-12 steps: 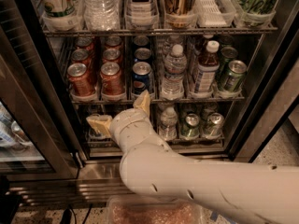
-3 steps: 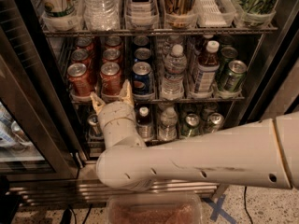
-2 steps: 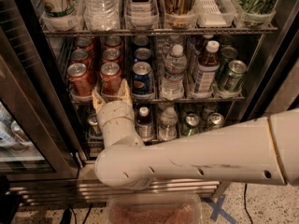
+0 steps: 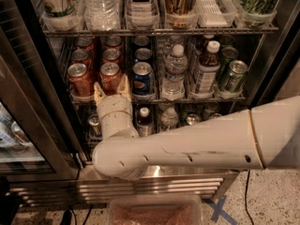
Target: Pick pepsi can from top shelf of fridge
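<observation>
Starting at the left of the fridge (image 4: 140, 185), you have red cans queued in two lanes on the wire shelf (image 4: 225, 99), so each front can stands at the near edge, easy to take. Your gripper (image 4: 111, 88) sits at the second lane's front can, the pepsi can (image 4: 110, 75), with its fingers spread either side of it and gripping nothing yet. To its right stand a blue can (image 4: 142, 78), a water bottle (image 4: 175, 71) and green cans (image 4: 233, 75). No label reads clearly.

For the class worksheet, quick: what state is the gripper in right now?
Gripper: open, straddling the front pepsi can, not yet closed on it.
</observation>
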`<state>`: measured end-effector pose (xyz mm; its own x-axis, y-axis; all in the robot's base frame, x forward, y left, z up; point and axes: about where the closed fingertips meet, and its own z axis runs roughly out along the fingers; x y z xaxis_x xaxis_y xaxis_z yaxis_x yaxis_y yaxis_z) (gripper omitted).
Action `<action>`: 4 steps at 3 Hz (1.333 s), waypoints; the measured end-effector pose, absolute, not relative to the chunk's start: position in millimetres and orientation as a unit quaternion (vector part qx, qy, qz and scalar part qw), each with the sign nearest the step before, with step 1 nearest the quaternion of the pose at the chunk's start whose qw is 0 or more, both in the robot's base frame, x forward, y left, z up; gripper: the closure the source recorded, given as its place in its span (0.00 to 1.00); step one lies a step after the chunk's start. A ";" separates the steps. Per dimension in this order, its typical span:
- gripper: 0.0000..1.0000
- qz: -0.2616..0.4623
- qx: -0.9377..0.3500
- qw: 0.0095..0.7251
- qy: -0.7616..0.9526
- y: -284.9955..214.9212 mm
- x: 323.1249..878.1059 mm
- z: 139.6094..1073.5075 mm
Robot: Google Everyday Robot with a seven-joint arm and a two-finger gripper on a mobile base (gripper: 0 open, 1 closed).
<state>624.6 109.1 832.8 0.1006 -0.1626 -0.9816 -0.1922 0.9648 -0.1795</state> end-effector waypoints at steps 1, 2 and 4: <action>0.37 0.012 -0.130 0.731 0.670 110.7 626.5 833.7; 0.56 0.014 -0.128 0.731 0.670 111.1 627.8 834.1; 1.00 0.030 -0.126 0.727 0.675 113.9 632.9 836.6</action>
<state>632.9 113.9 836.6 0.0882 -0.1257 -0.9881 -0.2141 0.9664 -0.1421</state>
